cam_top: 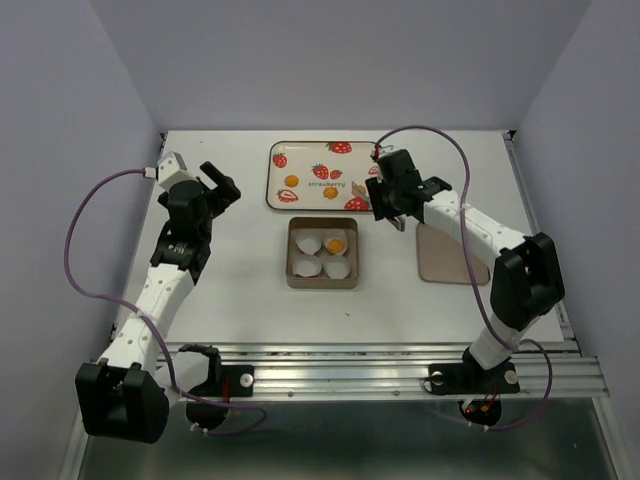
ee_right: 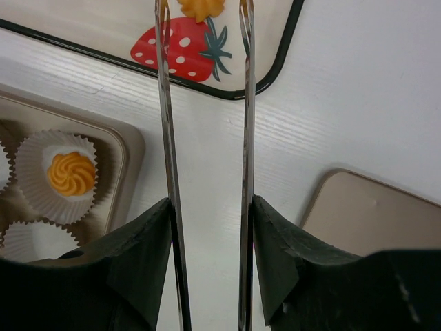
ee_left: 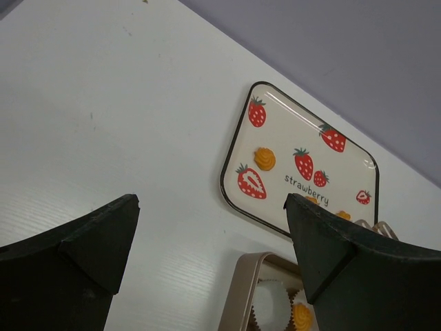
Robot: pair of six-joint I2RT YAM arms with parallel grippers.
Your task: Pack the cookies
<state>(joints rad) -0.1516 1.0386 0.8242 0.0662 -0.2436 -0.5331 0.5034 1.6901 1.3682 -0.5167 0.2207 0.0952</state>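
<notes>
Orange-yellow cookies [cam_top: 291,180] [cam_top: 333,196] [cam_top: 357,188] lie on the strawberry-printed tray [cam_top: 310,150]. One more cookie [cam_top: 336,242] [ee_right: 71,172] sits in a white paper cup in the brown square tin [cam_top: 322,283]. My right gripper [cam_top: 385,195] [ee_right: 210,207] is shut on a pair of metal tongs [ee_right: 165,103], whose tips straddle a tray cookie [ee_right: 201,7] at the view's top edge. I cannot tell whether the tips touch it. My left gripper [cam_top: 222,190] [ee_left: 213,234] hangs open and holds nothing, left of the tray, looking at a cookie [ee_left: 264,158].
The tin's lid [cam_top: 450,255] [ee_right: 372,214] lies flat on the table to the right of the tin, under my right forearm. Three of the tin's paper cups [cam_top: 307,243] hold nothing. The tray's dark rim [ee_right: 275,48] runs beneath the tongs.
</notes>
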